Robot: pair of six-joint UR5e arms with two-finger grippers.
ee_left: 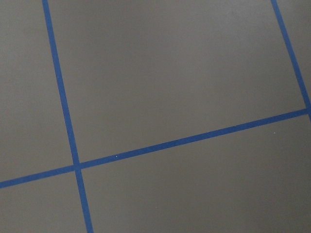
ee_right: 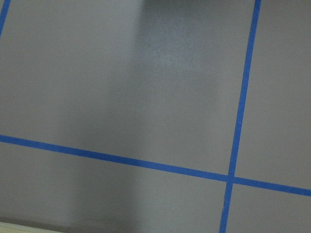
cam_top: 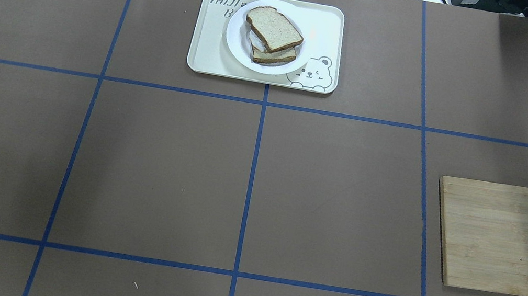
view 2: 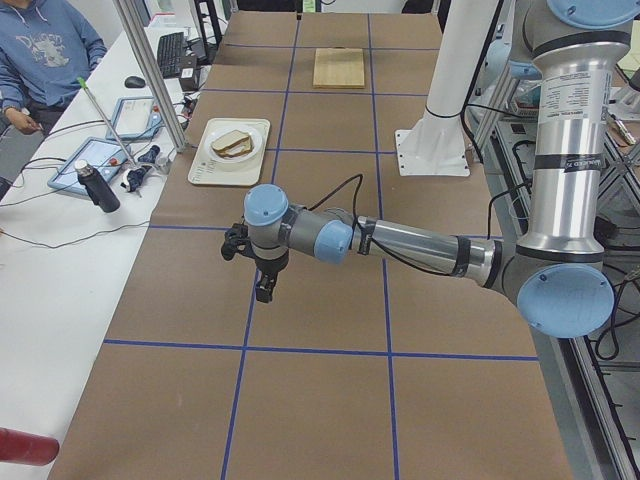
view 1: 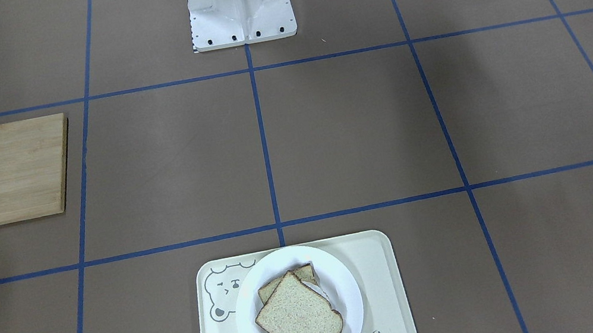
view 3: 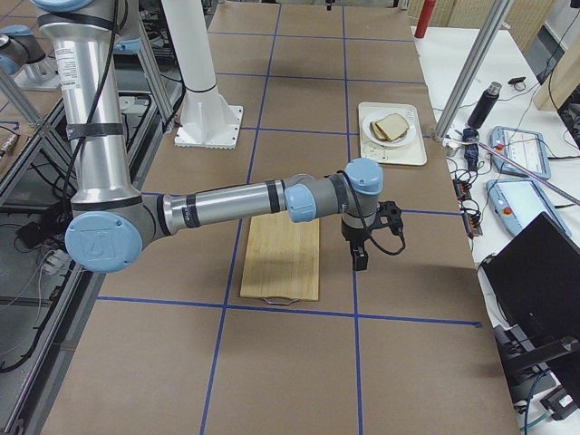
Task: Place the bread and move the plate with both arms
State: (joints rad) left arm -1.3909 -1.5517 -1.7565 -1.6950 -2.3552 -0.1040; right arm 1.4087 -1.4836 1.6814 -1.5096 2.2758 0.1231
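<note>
The bread [view 1: 298, 323] lies bare-faced on top of a second slice [view 1: 303, 274] on the white plate [view 1: 349, 302]. The plate sits on the cream bear-print tray [view 1: 380, 273], at the table edge far from the robot. The bread [cam_top: 275, 29] and plate [cam_top: 234, 32] also show in the overhead view. My left gripper [view 2: 262, 290] hangs over bare table, far from the plate; it is open. My right gripper [view 3: 361, 263] hangs beside the wooden board; it is open. Both wrist views show table, the right one also a sliver of the board.
A wooden cutting board [cam_top: 509, 240] lies on the robot's right side of the table. The robot's white base [view 1: 239, 1] stands at the near middle edge. An operator [view 2: 40, 50] sits by a side table with a dark bottle [view 2: 95, 185].
</note>
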